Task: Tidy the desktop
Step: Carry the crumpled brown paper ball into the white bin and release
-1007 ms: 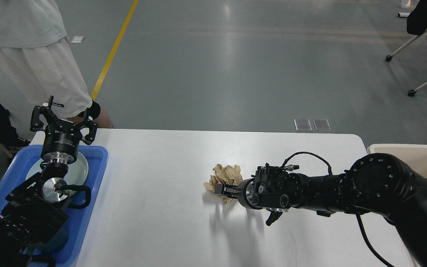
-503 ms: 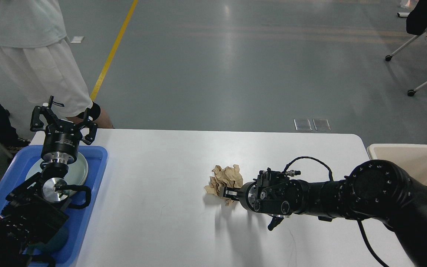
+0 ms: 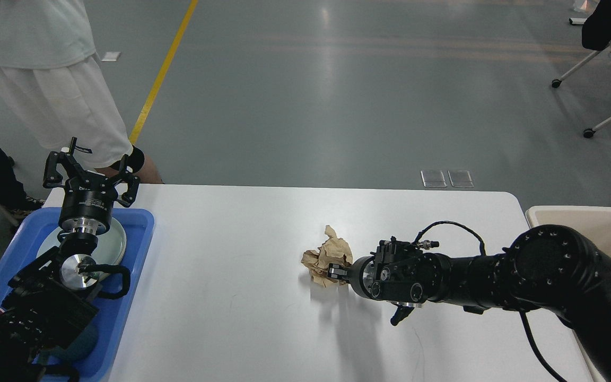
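Gripping crumpled brown paper (image 3: 330,255) on table (image 3: 242,297): right gripper (image 3: 337,273) jaws closed on it; left gripper (image 3: 90,172) jaws spread, empty.

The table (image 3: 231,318) has a smooth, matt white top with a few faint scuff marks. On it lies a ball of brown paper (image 3: 329,256), rough and heavily creased. At 9 o'clock, the blue tray (image 3: 136,233) looks like glossy plastic, and the plate (image 3: 117,241) in it is pale and smooth. The left gripper (image 3: 90,168) is matt black with a brushed metal ring. At 3 o'clock, the beige bin (image 3: 602,223) looks like matt plastic.
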{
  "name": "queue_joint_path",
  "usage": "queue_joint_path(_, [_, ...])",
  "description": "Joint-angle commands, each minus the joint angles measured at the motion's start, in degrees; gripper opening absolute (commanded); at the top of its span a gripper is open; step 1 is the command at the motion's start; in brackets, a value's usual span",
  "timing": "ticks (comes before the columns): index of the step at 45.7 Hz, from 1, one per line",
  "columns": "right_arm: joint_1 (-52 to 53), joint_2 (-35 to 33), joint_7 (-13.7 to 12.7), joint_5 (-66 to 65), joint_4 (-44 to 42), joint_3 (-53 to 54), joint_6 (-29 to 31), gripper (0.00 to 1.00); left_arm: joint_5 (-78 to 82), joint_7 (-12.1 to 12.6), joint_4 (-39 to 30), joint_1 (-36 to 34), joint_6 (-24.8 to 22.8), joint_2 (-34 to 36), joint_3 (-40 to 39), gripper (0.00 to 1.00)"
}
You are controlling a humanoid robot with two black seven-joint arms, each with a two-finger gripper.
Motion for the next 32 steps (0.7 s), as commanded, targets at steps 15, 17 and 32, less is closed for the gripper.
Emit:
queue_joint_path(15, [7.90, -10.01, 0.43, 0.00, 9.56, 0.81, 0.98, 0.00, 0.00, 0.02, 0.00, 0.00, 0.03, 0.00, -0.03, 0.96])
queue_joint_path(17, [10.09, -13.52, 0.52, 0.00, 11.93, 1.95, 1.33, 0.00, 0.00, 0.02, 0.00, 0.00, -0.06, 0.00, -0.03, 0.96])
queue_joint_path(32, [29.08, -36.73, 0.34, 0.35, 21.08, 5.82, 8.80, 0.00, 0.00, 0.02, 0.00, 0.00, -0.06, 0.00, -0.03, 0.96])
